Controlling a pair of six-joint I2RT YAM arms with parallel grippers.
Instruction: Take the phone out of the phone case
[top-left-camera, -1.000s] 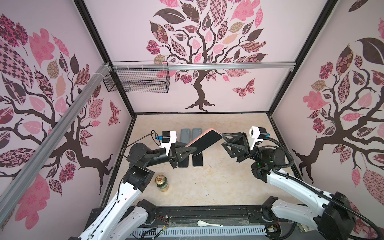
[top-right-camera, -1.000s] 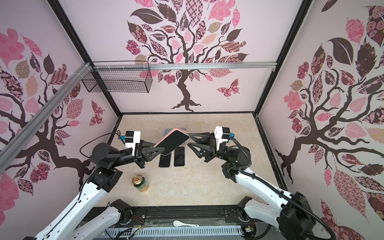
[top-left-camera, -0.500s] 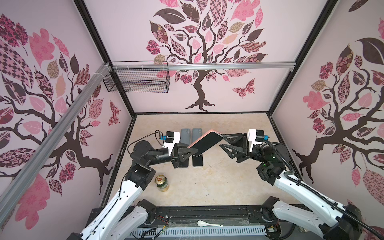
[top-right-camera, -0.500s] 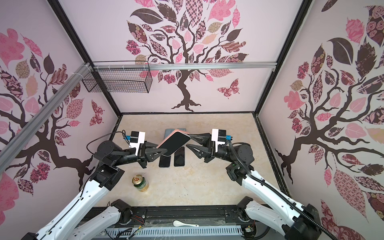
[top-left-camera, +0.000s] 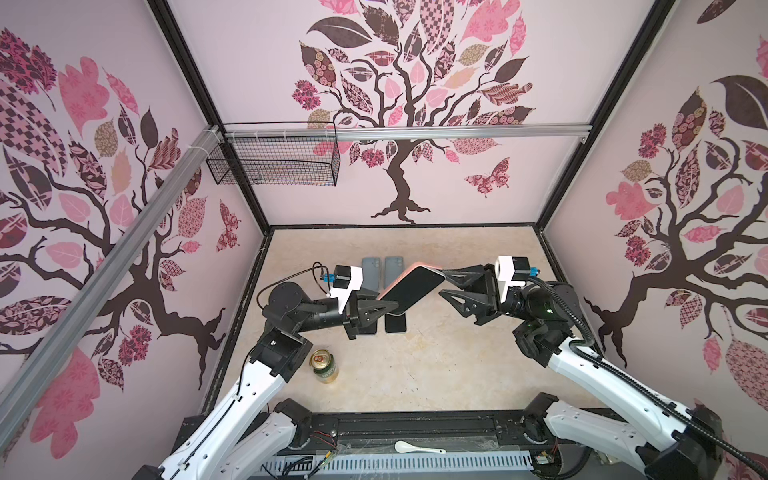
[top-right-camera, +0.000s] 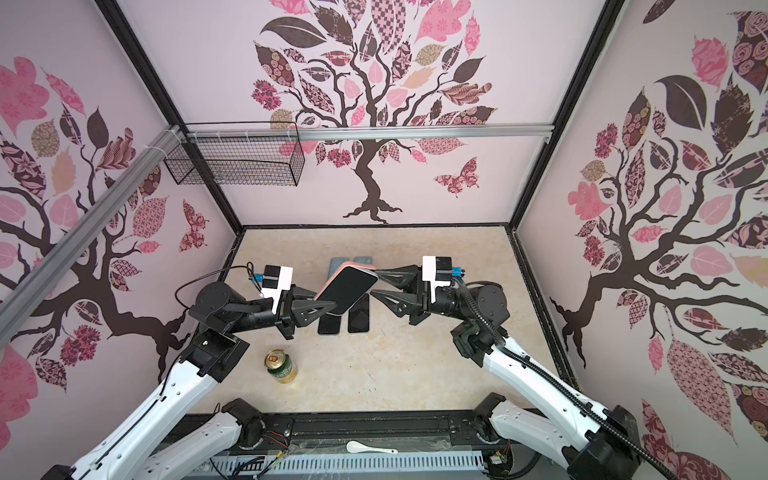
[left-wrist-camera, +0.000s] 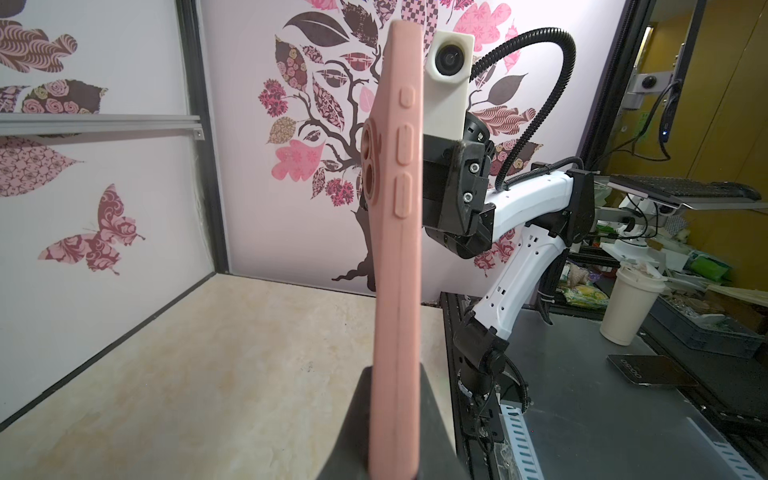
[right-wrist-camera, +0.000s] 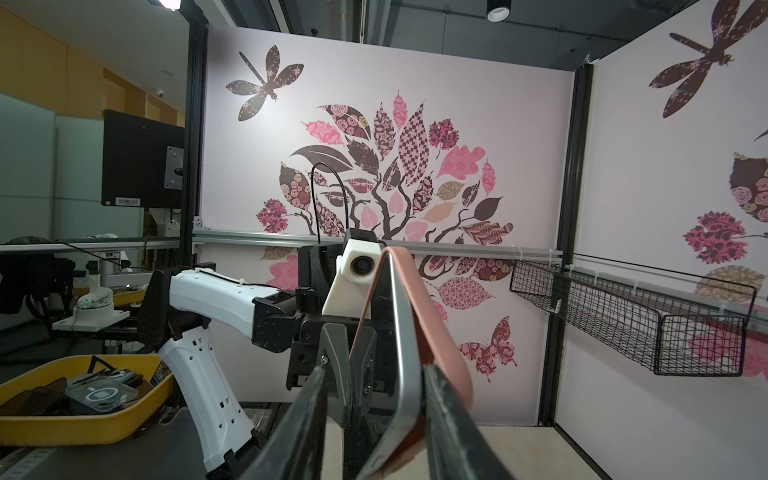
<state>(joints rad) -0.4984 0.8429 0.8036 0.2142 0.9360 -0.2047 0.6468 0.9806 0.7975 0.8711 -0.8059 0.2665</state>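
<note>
I'm pinching the phone low with left gripper | right gripper straddling top corner, spread | case looking soft, phone stiff, slick: gripping edges.

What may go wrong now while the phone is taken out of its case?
The left end effector clamps only one end of the pink case, so prying might twist it loose. At the right end effector the case is partly peeled off the phone; once free in the air, it could drop onto the phones lying below.
</note>
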